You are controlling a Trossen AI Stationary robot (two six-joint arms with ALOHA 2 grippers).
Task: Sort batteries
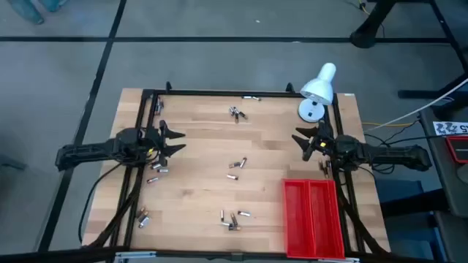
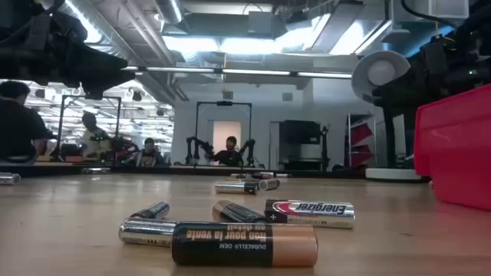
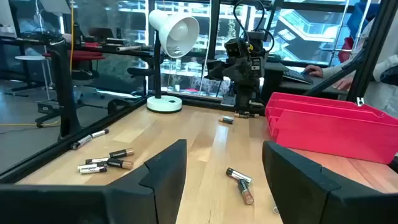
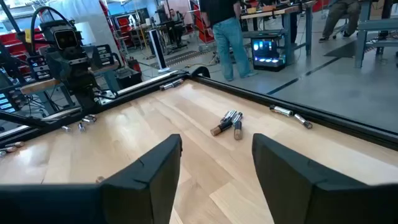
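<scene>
A: Scattered over the wooden desk (image 1: 197, 190), the batteries (image 1: 235, 165): 1 small pile in the middle, 1 near the front edge, 1 at the far edge, some more beside the left arm. None in the red tray (image 1: 313, 218) yet.

B: And both hands?

A: Left hand (image 1: 175, 140) at the left edge, fingers spread wide, holding nothing. Right hand (image 1: 300, 140) at the right edge, just beside the white lamp (image 1: 319, 89), also wide and empty.

B: Handling of 1 cell?

A: Probably light, stiff, smooth and round, so likely to roll or slip away. Better to grip across the middle of the body, fingers on both long sides, not on the metal ends. Cells touching each other: probably hard to take only 1.
</scene>
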